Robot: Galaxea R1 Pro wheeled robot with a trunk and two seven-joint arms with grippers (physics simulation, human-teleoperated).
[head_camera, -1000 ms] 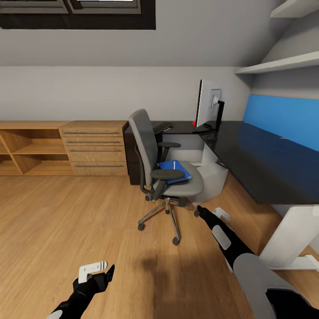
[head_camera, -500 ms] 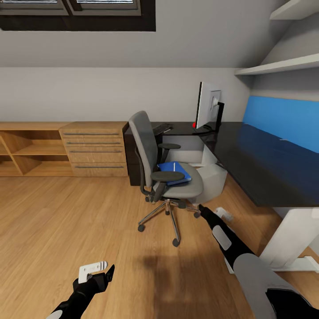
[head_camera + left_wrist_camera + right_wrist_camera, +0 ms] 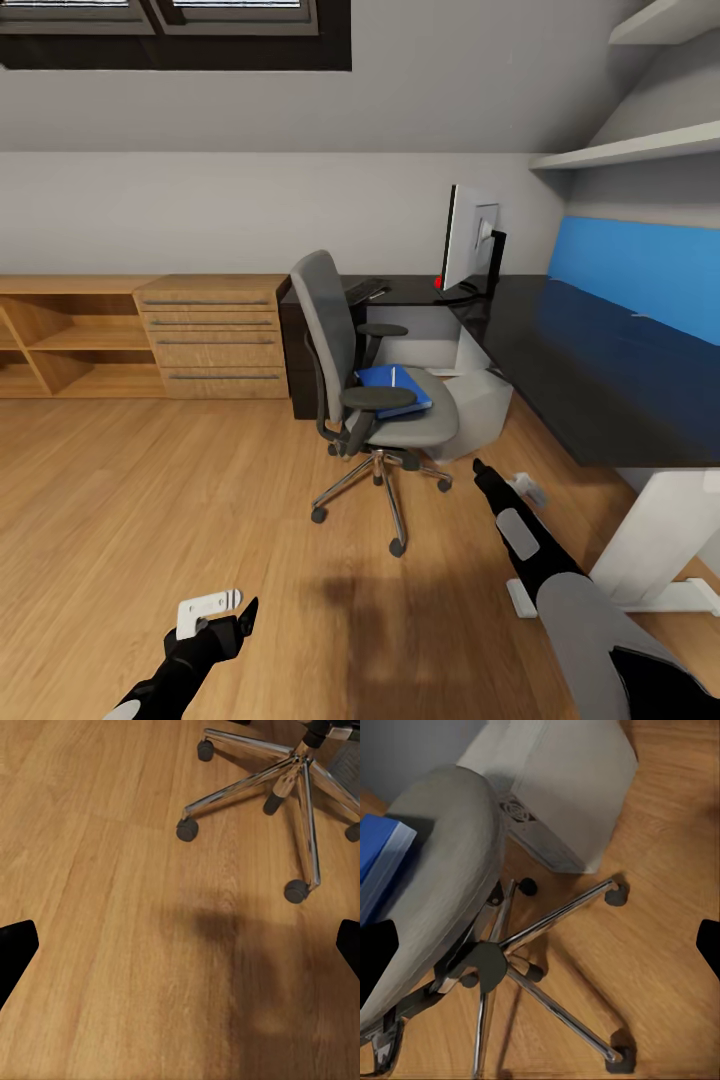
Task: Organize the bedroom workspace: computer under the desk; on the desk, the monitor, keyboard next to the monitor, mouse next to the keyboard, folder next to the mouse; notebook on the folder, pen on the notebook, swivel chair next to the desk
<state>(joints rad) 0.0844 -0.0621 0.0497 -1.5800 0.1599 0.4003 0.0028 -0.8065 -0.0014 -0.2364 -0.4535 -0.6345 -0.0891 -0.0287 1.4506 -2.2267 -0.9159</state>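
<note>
head view: folder [image 3: 392,386] lies on the swivel chair [image 3: 372,400] seat, beside the desk [image 3: 590,380]. right gripper [image 3: 478,468] hangs near the seat, fingers wide; left gripper [image 3: 245,612] low, wide. recommend approaching level over the seat edge.
</note>
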